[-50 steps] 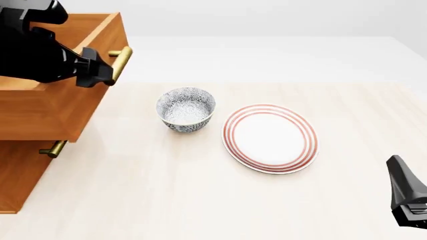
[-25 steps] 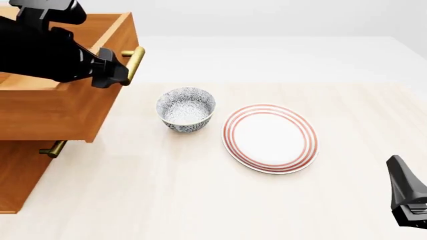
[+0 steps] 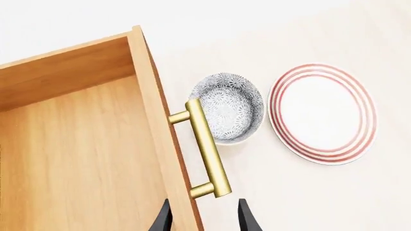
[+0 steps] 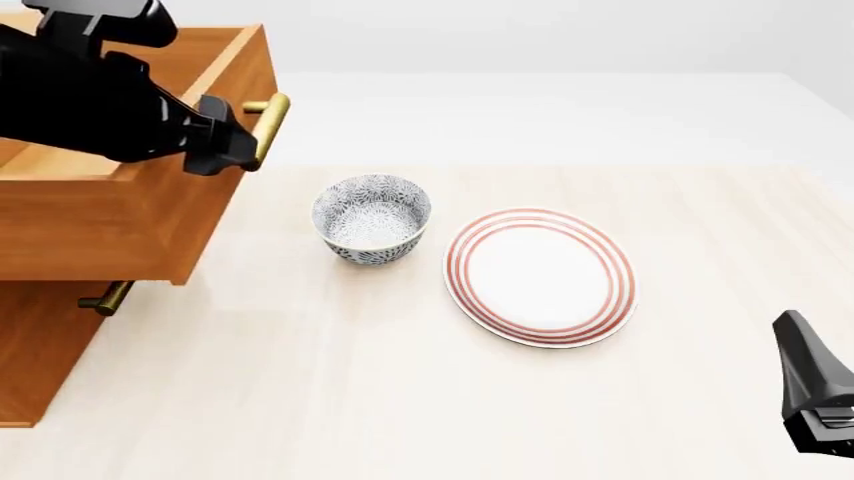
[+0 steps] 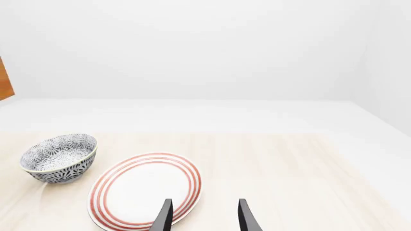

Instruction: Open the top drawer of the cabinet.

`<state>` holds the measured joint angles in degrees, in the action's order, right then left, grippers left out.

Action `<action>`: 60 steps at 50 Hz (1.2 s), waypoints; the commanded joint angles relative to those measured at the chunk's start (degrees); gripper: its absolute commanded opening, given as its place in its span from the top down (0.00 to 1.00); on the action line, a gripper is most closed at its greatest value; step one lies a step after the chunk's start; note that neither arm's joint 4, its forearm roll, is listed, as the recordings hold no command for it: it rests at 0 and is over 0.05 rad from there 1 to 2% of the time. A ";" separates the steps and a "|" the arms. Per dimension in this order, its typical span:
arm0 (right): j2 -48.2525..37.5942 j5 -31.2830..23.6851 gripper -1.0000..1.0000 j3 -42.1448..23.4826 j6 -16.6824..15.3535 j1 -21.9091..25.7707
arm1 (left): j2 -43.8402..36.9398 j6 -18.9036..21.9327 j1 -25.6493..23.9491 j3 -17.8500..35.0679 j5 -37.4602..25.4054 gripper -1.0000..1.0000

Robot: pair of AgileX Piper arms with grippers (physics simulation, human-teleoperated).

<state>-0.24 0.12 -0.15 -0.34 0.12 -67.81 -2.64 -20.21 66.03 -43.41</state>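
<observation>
The cabinet (image 4: 34, 350) stands at the table's left edge. Its top drawer (image 4: 107, 220) is pulled far out to the right, and the empty inside shows in the left wrist view (image 3: 77, 159). The brass bar handle (image 4: 271, 122) sits on the drawer front. My left gripper (image 4: 230, 148) is at the near end of the handle. In the left wrist view its fingers (image 3: 246, 219) are spread wide, with the end of the handle (image 3: 207, 147) just beyond them and not clamped. My right gripper (image 4: 814, 400) is open and empty, low at the right.
A patterned bowl (image 4: 371, 218) stands just right of the open drawer, close under the handle. A red-ringed plate (image 4: 539, 275) lies to its right. A lower drawer's brass handle (image 4: 104, 298) shows beneath the open drawer. The bowl (image 5: 59, 158) and plate (image 5: 146, 190) show ahead of the right gripper.
The top drawer slid farther out to the right with my left gripper at its handle, then stopped. Over the last half second almost nothing moved. The right arm stayed still.
</observation>
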 commanded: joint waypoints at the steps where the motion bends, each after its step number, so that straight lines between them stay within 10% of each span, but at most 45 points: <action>1: 0.00 0.00 0.00 0.00 0.00 0.01 | 0.92 3.26 -2.00 2.94 -1.39 0.00; 60: 0.00 0.00 0.00 0.00 0.00 0.00 | 8.92 6.12 5.67 6.59 -4.61 0.00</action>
<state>-0.25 0.12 -0.15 -0.34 0.12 -61.10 3.50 -15.62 73.49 -48.43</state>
